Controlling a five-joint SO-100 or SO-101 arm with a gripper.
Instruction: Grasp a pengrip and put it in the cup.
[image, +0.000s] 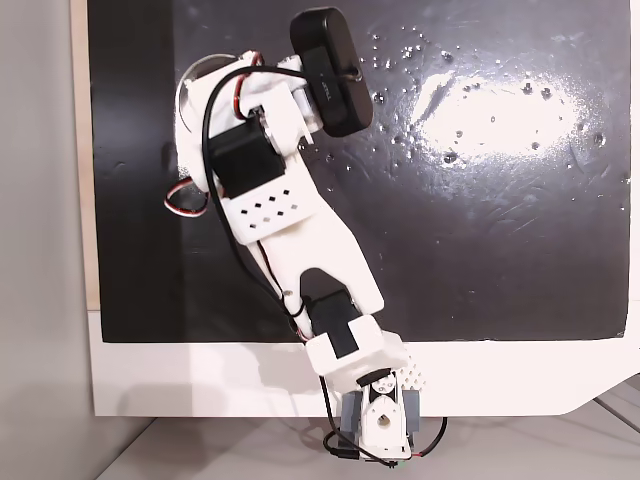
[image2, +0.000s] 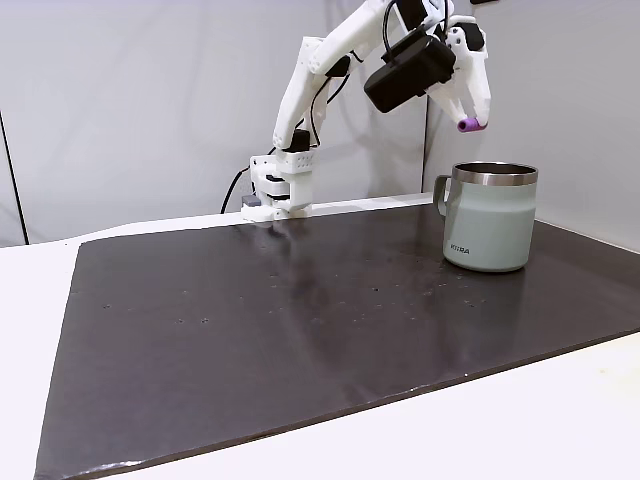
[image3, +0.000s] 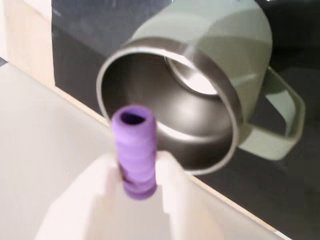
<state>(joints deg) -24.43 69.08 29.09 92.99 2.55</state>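
white two-finger gripper (image3: 136, 172) was clamped on the little purple ribbed tube pengrip (image3: 134, 150), up in the air | round silvery-rimmed pale-green mug, the cup (image2: 490, 216), sat below at about 5 o'clock in a fixed view | pengrip's long axis pointed toward the cup mouth in wrist view, not quite over it yet I'd say

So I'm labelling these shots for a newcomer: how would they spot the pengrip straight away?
Start at the dark mat and find the pale green cup with its steel rim. Above the cup, the white arm's tool pinches the pengrip: a short ribbed tube, hollow at the end in the wrist view. It is purple and far smaller than the cup.
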